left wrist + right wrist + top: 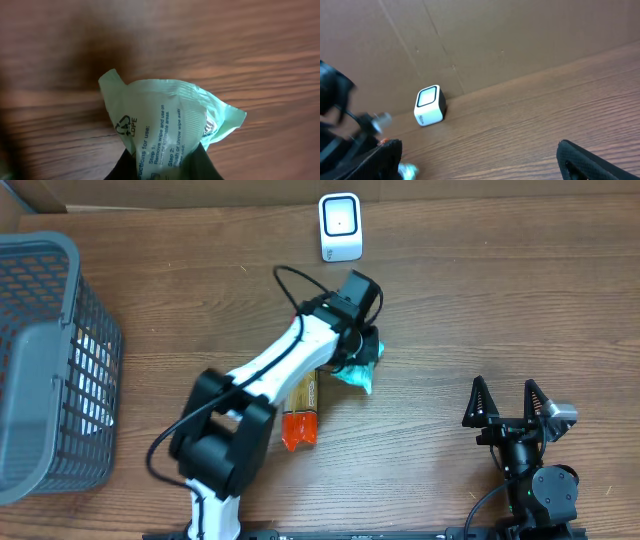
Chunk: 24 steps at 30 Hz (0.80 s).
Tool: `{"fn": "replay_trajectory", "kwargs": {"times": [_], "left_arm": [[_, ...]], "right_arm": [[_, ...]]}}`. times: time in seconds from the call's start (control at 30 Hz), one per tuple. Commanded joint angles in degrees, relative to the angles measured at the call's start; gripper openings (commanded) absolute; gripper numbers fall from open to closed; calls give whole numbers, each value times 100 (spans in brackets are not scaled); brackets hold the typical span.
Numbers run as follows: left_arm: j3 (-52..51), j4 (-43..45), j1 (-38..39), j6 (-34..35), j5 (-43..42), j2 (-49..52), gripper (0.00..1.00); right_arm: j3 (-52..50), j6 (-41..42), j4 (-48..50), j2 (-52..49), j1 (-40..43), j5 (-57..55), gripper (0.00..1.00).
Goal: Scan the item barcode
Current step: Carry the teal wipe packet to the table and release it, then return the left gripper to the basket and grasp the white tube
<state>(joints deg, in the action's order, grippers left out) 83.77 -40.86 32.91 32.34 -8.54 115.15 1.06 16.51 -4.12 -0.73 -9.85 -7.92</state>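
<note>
Right gripper (510,404): jaws spread wide, grasping nothing.
Orange packet (301,415): one, flat beside the left arm.
Wipe packet (364,372): one, pale green, mid-table; long axis points straight out of the left gripper (352,352), whose jaws clench it.
Scanner (340,226): one, white, beyond the packet.
Basket (50,350): one, grey.
Surface: wood-grain table (450,300), cardboard wall (520,40) behind.

The packet (170,120) is pale mint green with dark blue print. The scanner (340,226) is white with a dark-edged square. The basket (45,345) is grey mesh. The table (500,300) is brown wood grain. The pouch (301,420) is orange and gold.
</note>
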Motion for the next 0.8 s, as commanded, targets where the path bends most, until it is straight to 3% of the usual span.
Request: {"fn": "replay_trajectory", "kwargs": {"times": [0.0, 0.03, 0.07, 0.3, 0.47, 0.77], "left_arm": [[-13, -35, 11, 199, -251, 186, 50], [-13, -33, 11, 197, -273, 201, 87], [-13, -33, 9, 195, -269, 201, 100], [699, -660, -140, -415, -234, 109, 100], [2542, -2118, -483, -1154, -24, -229, 100], [5283, -3947, -1381, -2907, 487, -754, 100]], "right_arm": [[-61, 20, 26, 57, -35, -15, 100], [-61, 20, 26, 57, -35, -15, 100], [-61, 20, 26, 57, -35, -15, 100], [-61, 22, 26, 57, -35, -15, 100], [-61, 20, 26, 57, -35, -15, 100], [-61, 20, 26, 57, -35, -15, 100]]}}
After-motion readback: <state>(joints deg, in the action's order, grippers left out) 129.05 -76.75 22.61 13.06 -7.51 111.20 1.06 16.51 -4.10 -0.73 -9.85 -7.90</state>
